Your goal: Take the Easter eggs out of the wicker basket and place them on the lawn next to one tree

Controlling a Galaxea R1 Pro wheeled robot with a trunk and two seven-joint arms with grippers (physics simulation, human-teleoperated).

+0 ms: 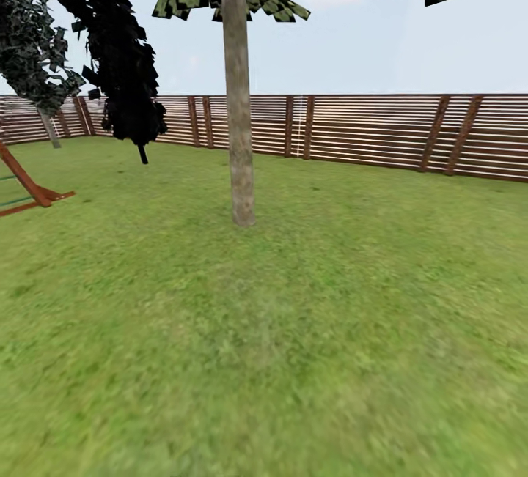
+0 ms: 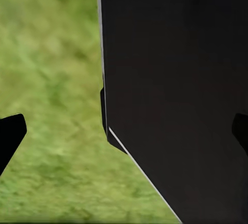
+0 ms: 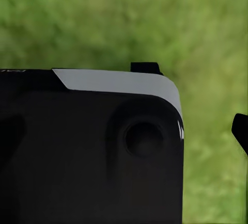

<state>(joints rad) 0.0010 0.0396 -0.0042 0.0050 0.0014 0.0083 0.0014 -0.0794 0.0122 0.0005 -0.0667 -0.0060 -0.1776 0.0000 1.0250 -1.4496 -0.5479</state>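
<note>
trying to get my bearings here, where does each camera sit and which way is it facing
Head view: on the robot's head, facing forward over the mottled green lawn to the pale grey-beige tree trunk and the reddish-brown slatted fence.
Left wrist view: near the left hand, looking at grass past a large dark panel of the robot's body.
Right wrist view: near the right hand, looking at grass over a dark body part with a pale rim.
All three views share the lawn.
</note>
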